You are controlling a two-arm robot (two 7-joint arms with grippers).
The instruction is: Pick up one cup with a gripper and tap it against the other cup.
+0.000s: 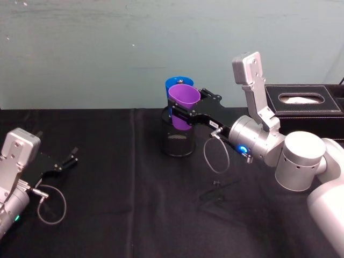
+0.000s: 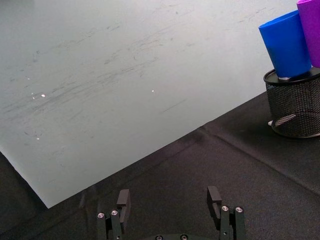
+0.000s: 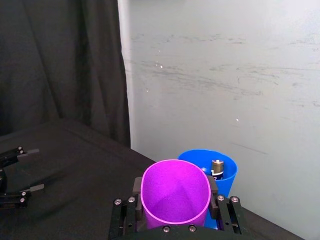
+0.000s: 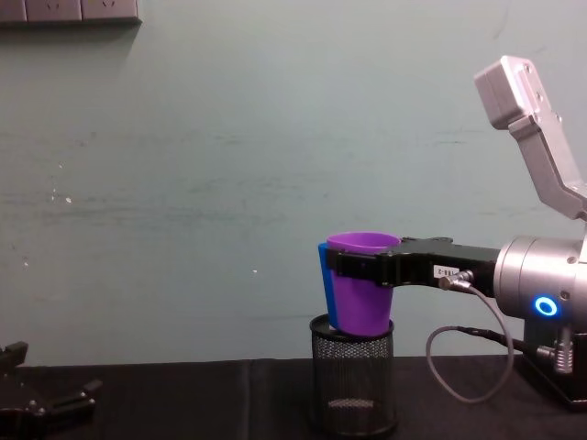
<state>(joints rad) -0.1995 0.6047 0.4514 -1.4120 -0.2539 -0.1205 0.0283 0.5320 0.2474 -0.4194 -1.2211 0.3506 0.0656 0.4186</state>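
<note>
Purple cup [image 1: 184, 102] is being gripped upright by the right gripper [image 1: 192, 106], fingers closed on its wall, and brought against the blue cup [image 1: 174, 82] at its 11 o'clock on top of the mesh holder [image 1: 177, 142], apparently for the tap, while the left gripper [image 1: 72, 156], fingers apart and empty, is being left idle at the table's 8 o'clock.

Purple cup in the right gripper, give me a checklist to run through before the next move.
1. Grip: right gripper shut on the purple cup, a finger each side: ok.
2. Purple cup upright, mouth up: ok.
3. Target: blue cup seated on top of the mesh pen holder: ok.
4. Cups side by side; actual contact: cannot tell.
5. Purple cup's base clear of the holder's rim: cannot tell.
6. Idle arm: left gripper open, parked far on the left: ok.
</note>
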